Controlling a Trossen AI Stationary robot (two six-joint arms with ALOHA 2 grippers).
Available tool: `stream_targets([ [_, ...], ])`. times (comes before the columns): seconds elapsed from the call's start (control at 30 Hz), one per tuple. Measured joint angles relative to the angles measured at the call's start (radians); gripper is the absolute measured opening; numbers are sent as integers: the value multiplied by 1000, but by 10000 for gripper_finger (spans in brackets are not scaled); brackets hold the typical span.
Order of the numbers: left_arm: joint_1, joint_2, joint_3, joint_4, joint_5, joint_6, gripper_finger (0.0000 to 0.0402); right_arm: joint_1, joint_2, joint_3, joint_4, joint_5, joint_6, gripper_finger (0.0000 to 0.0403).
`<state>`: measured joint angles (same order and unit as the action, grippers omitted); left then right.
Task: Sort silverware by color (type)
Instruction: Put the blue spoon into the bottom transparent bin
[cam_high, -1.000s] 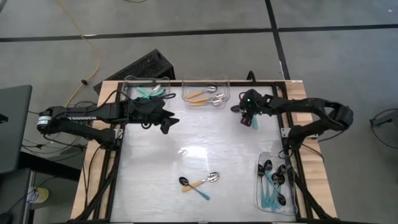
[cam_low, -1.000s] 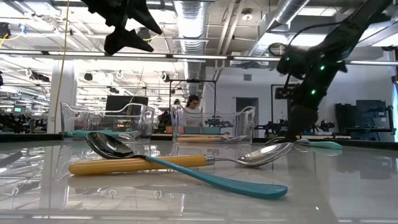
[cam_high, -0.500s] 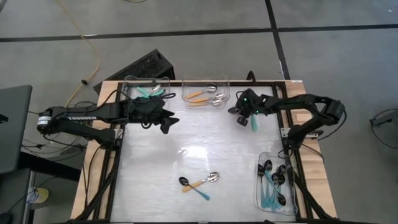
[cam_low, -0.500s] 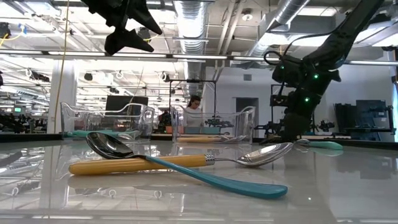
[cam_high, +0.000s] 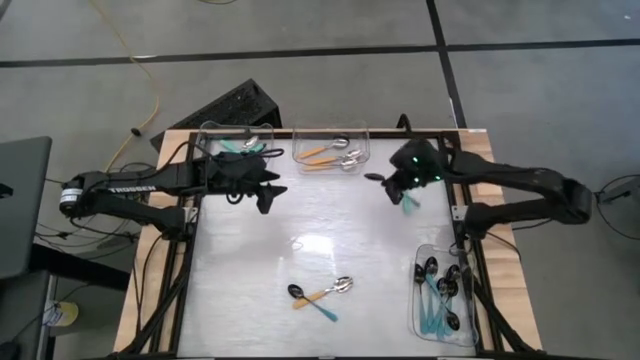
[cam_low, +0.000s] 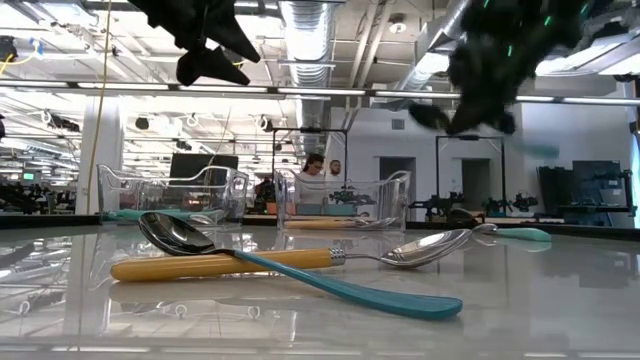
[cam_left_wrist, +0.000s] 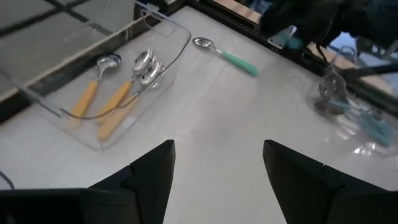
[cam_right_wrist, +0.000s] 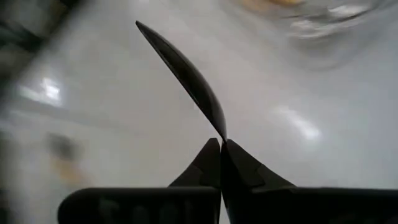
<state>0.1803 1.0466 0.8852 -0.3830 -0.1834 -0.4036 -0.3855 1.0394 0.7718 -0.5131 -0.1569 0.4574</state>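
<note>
My right gripper (cam_high: 393, 183) is shut on a spoon with a black bowl (cam_right_wrist: 186, 74), well above the table at the far right (cam_low: 470, 95). A silver-bowled spoon with a teal handle (cam_left_wrist: 227, 56) lies flat on the table below it. A black-bowled teal spoon (cam_high: 312, 302) and a silver-bowled orange spoon (cam_high: 332, 290) lie crossed near the table's middle front. My left gripper (cam_high: 268, 195) is open and empty, in the air at the far left. My right gripper pinches the black-bowled spoon between its two fingertips, right where the bowl narrows (cam_right_wrist: 222, 137). The bowl sticks out ahead of the fingertips, seen edge-on. The fingers hide the handle in the wrist view. The spoon is lifted clear of the table.
Clear bins stand at the far left (cam_high: 208, 132) with teal spoons, at the far middle (cam_high: 362, 130) with orange spoons, and at the near right (cam_high: 418, 300) with black-bowled teal spoons. People show in the room beyond the table (cam_low: 315, 170).
My right gripper has gone up from the table's far right with the black-bowled spoon, which is now lifted clear. The silver-bowled teal spoon has stayed on the table.
</note>
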Motion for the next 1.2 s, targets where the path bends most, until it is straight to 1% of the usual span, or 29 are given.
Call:
stream_targets([
  [0.1,5,0,0,0,12,63,228,175,-56,30,2,10,335,23],
  [0.2,5,0,0,0,15,111,228,417,-91,49,8,110,692,23],
  [0.27,5,0,0,0,29,137,228,599,-96,49,-2,226,947,23],
  [0.33,5,0,0,0,49,163,228,787,-90,49,-9,369,1182,23],
  [0.43,5,0,0,7,71,187,228,1025,-56,49,-63,585,1482,23],
  [0.5,5,0,0,30,94,197,228,1140,-17,48,-130,657,1643,23],
  [0.53,5,0,0,42,106,199,228,1184,4,48,-156,671,1703,23],
  [0.63,5,0,0,75,142,199,228,1237,51,47,-165,634,1732,23],
  [0.77,5,0,0,91,163,182,228,1235,57,47,-171,629,1725,23],
  [0.87,5,0,0,90,168,156,228,1248,34,48,-243,619,1719,23],
  [1.1,5,1,0,91,151,77,228,1344,12,48,-396,497,1720,24],
  [1.2,5,1,0,91,126,46,228,1390,12,48,-463,464,1728,38],
])
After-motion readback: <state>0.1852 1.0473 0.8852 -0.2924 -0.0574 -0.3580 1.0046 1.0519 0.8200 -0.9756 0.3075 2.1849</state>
